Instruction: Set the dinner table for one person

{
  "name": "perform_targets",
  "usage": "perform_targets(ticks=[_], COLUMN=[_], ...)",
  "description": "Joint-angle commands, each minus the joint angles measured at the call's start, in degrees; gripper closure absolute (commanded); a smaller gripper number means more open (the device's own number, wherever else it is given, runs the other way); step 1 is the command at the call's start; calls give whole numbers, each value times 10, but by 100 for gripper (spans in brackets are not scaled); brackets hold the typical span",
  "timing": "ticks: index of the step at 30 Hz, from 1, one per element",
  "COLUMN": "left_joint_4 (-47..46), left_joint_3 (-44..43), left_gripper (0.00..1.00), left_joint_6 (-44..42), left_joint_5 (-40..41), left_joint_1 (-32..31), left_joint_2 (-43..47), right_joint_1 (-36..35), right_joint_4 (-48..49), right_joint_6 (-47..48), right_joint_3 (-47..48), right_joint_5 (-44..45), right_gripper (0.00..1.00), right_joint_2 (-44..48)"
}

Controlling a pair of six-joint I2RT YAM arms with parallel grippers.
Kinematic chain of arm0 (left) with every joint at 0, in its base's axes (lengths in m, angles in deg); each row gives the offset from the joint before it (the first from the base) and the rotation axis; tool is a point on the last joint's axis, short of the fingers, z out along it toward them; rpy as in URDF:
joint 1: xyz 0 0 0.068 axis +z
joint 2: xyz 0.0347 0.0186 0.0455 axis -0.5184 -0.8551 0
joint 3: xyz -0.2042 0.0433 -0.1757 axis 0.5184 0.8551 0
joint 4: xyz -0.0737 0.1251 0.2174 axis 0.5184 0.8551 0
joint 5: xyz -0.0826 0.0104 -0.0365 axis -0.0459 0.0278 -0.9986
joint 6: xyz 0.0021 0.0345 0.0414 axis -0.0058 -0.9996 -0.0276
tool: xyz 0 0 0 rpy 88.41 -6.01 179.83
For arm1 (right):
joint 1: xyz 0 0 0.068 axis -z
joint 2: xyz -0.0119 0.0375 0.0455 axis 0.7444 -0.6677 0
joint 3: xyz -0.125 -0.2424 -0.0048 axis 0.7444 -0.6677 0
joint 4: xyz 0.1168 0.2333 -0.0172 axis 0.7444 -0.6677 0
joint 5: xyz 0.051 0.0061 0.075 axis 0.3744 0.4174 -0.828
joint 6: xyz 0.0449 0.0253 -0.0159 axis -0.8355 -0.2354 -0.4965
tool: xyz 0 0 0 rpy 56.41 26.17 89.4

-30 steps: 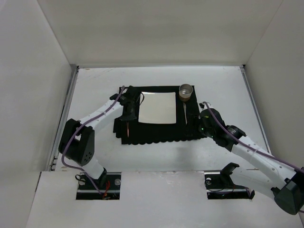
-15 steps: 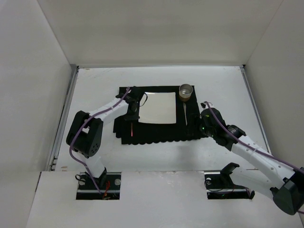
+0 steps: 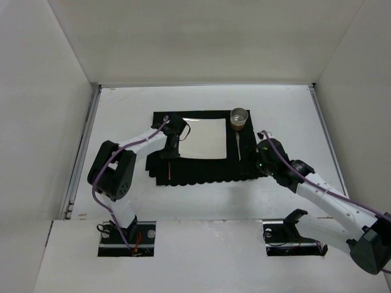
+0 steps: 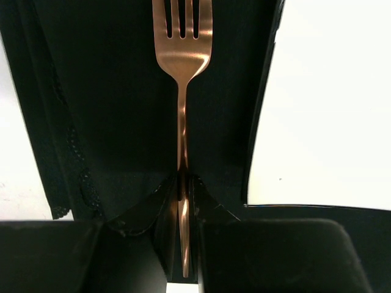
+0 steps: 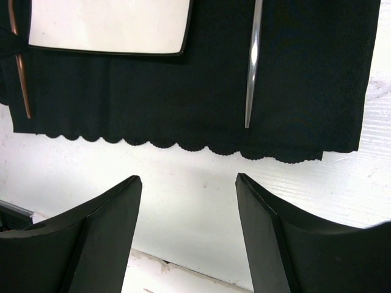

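Observation:
The white dinner table (image 3: pixel 122 116) carries a black scallop-edged placemat (image 3: pixel 195 174). On it are a square white plate (image 3: pixel 203 138), a metal cup (image 3: pixel 239 118) at its far right corner, and a silver knife (image 3: pixel 238 146) to the plate's right. My left gripper (image 3: pixel 170 154) is shut on a copper fork (image 3: pixel 168 172) left of the plate. In the left wrist view the gripper (image 4: pixel 183 183) pinches the fork's handle (image 4: pixel 182 140), tines pointing away over the placemat (image 4: pixel 122 122). My right gripper (image 3: pixel 249 170) is open and empty (image 5: pixel 188 179) over bare table (image 5: pixel 201 201) near the placemat's front edge.
White walls enclose the table on three sides, with metal rails (image 3: pixel 85 140) along the left and right edges. The right wrist view shows the plate (image 5: pixel 110 24), knife (image 5: pixel 252 67), fork (image 5: pixel 21 73) and the placemat's scalloped edge (image 5: pixel 183 143).
My left gripper has shifted slightly right toward the plate's left edge, carrying the fork, whose tip now reaches nearer the placemat's front edge. The right arm has barely moved.

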Motion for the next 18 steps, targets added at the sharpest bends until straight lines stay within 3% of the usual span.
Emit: perform_targets(ticks=[1,6,10,16,17,18], left_joint_4=[9,3,1,17,25,33], left_joint_3=[19,21,19,18,13,7], left_gripper=[96,94,78,40,29,0], left_joint_6=[4,9,17,23,24,26], left_joint_5=[-12,-11,-9,-8,-7,-5], left_joint_1=[-2,-3,-3,4,4,4], left_joint_2=[13,8,13,64,78,92], right_joint_1=[3,3,0,0,0,3], right_joint_4=[17,18,17,14,14,13], right_joint_6=[3,4,4,3,2,2], right_joint_3=[9,13,15,14,14,15], right_joint_5=[-1,-3,-3,-1,-1,0], right_gripper=[31,30,24,16,14,13], right_joint_2=[-1,-5,-7,-2,0,3])
